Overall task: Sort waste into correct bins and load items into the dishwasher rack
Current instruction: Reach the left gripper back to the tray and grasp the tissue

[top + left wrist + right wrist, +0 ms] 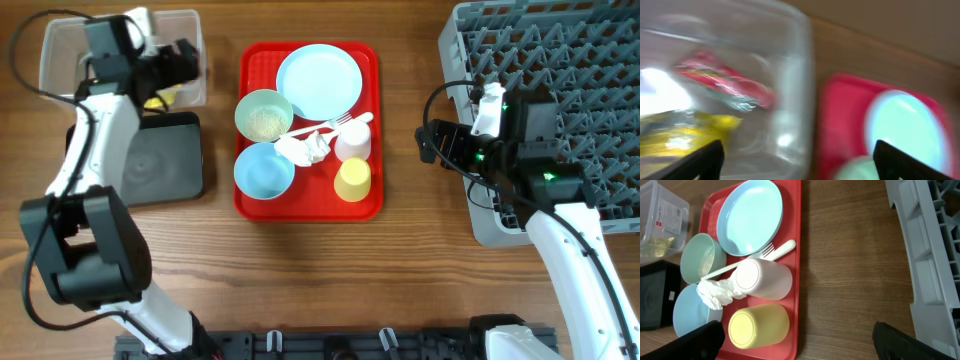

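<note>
On the red serving tray [310,205] at table centre, the yellow cup [352,180] lies nearest at 5 o'clock and the empty blue bowl [264,170] at 7 o'clock. Behind them lie the white cup [353,140], the tissue [305,149] and the fork [771,250]. The second bowl [264,116], holding grains, is at 10 o'clock and the plate [319,81] at 12.

The right gripper [797,330] hovers at 3 o'clock beside the dishwasher rack [560,50], fingers apart and empty. The black tray [165,160] sits at 9 o'clock.

Farthest, the left gripper [797,150] hangs over the clear tub [60,40], fingers apart. A red wrapper [725,82] and a yellow wrapper [685,130] lie inside.
</note>
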Motion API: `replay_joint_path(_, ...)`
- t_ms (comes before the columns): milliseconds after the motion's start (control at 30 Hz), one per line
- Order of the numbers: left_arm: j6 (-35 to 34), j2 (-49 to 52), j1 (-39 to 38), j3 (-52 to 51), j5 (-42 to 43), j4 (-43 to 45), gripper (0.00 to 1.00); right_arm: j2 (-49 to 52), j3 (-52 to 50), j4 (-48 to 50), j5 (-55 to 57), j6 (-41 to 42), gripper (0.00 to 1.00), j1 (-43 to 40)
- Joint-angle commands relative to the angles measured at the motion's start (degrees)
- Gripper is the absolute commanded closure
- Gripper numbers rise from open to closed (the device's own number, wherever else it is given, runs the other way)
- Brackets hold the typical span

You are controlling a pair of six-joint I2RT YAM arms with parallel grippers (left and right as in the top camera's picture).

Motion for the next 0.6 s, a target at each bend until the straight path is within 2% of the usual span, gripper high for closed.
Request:
replay_joint_path(0, 4.52, -2.34, -6.73, 0.26, 12.07, -6.38, 0.14, 0.55, 0.90, 0.11, 0.31, 0.35, 0.00, -0.28)
replay_joint_path(67, 8.33, -2.12, -10.32, 0.26, 9.81, -10.43, 0.17, 0.55, 0.90, 0.11, 0.31, 0.31, 0.00, -0.28)
replay_joint_path(167, 8.70, -2.01, -15.43, 0.24, 2.16, -15.19, 0.18, 0.55, 0.90, 0.11, 0.31, 0.33, 0.00, -0.28)
replay_joint_path(300, 8.66, -2.01, -22.40, 0.13, -8.20, -20.83, 0.24, 0.55, 0.90, 0.07, 0.31, 0.35, 0.00, -0.28)
replay_joint_path(500, 8.63, -1.79, -29.11, -0.22, -15.28, -22.23, 0.32, 0.55, 0.90, -0.13, 0.28, 0.37, 0.00, -0.28)
replay_joint_path(567, 8.68, -1.66, -30.75, -0.22, -16.61, -22.47, 0.31, 0.55, 0.90, -0.44, 0.28, 0.39, 0.00, -0.28)
